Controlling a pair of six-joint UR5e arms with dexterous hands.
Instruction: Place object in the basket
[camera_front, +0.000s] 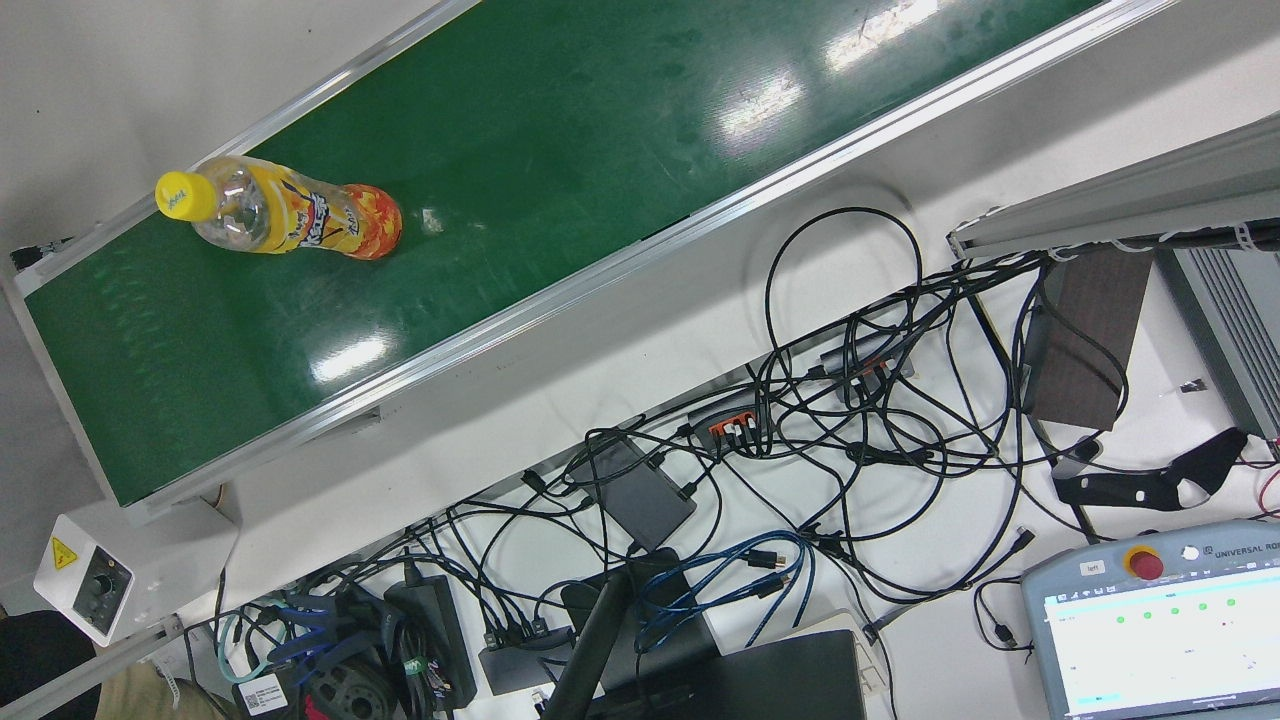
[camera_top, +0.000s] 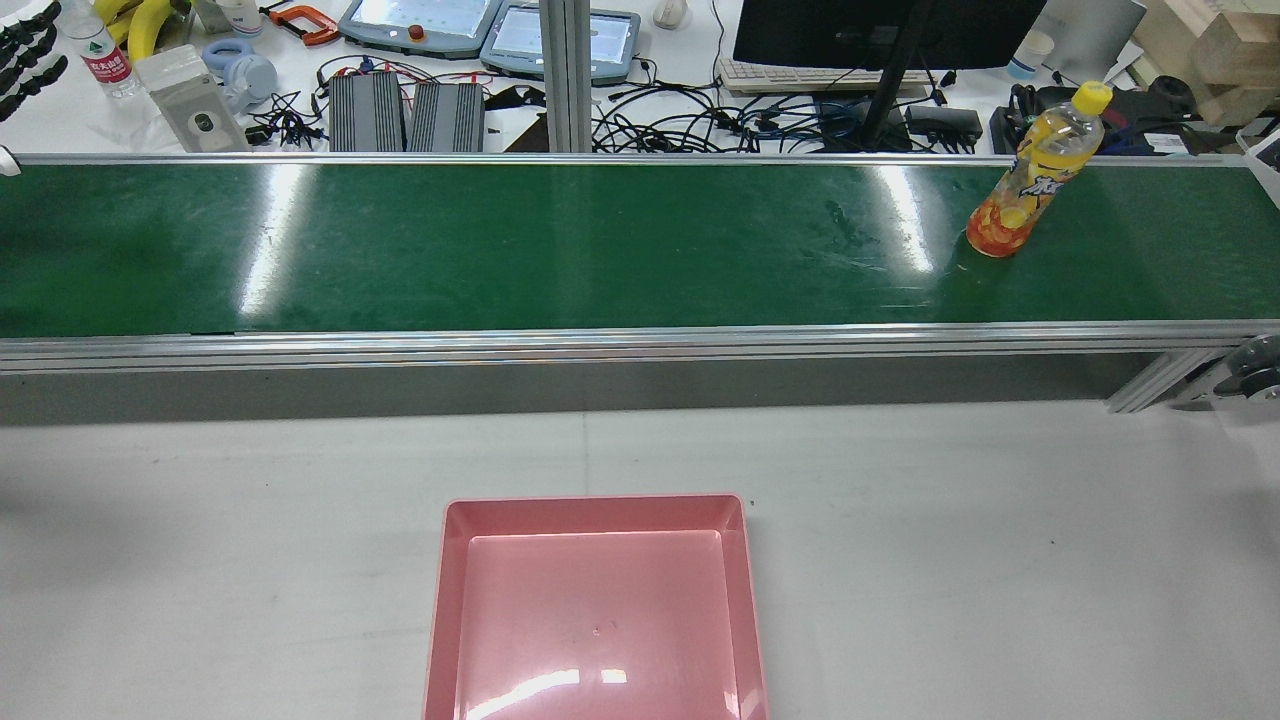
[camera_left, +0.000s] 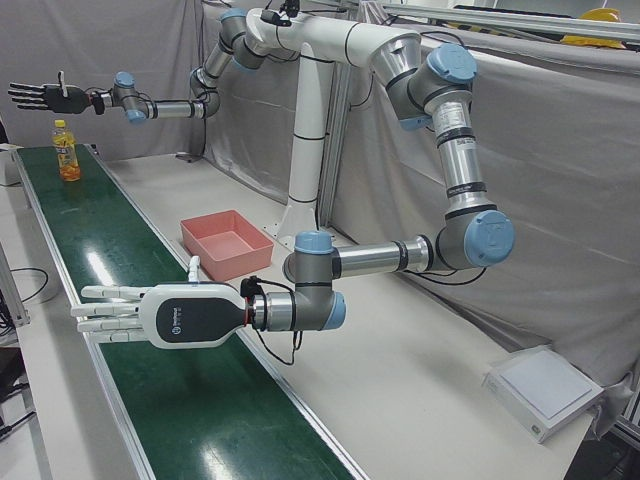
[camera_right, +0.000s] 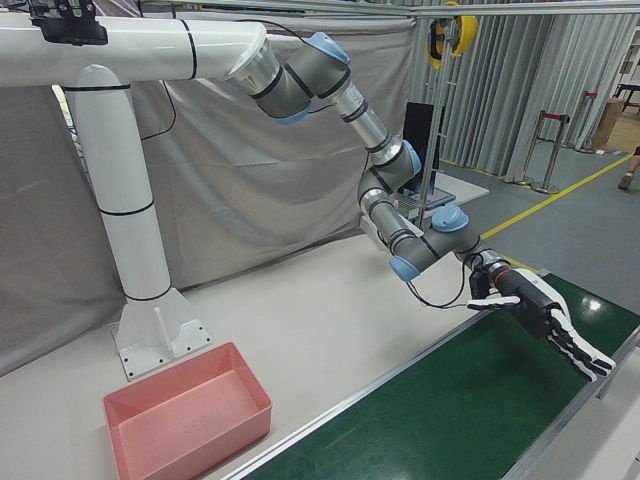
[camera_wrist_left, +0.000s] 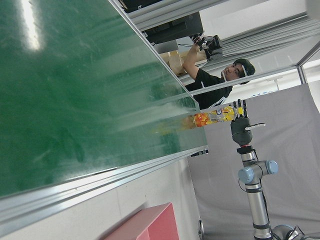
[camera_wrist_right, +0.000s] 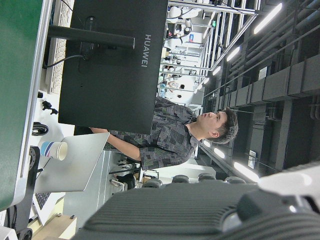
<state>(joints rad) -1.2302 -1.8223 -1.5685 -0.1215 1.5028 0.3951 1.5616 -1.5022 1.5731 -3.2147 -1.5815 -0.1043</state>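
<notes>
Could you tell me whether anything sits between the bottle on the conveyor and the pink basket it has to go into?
Nothing visible does. The bottle stands upright on the green belt, and between it and the pink basket lie only the belt's aluminium rail and bare white table.

Upright orange bottle (camera_top: 1035, 175) on belt (camera_top: 560, 245)

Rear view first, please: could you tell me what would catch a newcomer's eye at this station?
The orange drink bottle with its yellow cap stands upright and alone near the right end of the long green conveyor belt. On the white table before the belt sits an empty pink basket. In the corner views, the white left hand and the black right hand reach out over the belt, both open.
</notes>
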